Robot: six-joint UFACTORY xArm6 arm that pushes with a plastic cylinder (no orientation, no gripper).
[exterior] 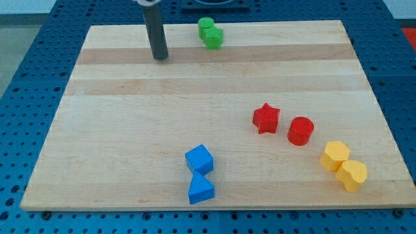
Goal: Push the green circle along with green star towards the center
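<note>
Two green blocks touch each other at the view's top edge of the wooden board (130,117). The upper one (206,26) looks like the green circle and the lower one (214,38) like the green star, though their shapes are hard to make out. My tip (160,58) rests on the board to the view's left of the green pair, apart from them by a block's width or more.
A red star (266,118) and a red circle (301,130) sit right of centre. Two yellow blocks (335,156) (352,175) lie near the lower right corner. A blue cube (199,159) and a blue triangle (201,190) sit at the bottom centre.
</note>
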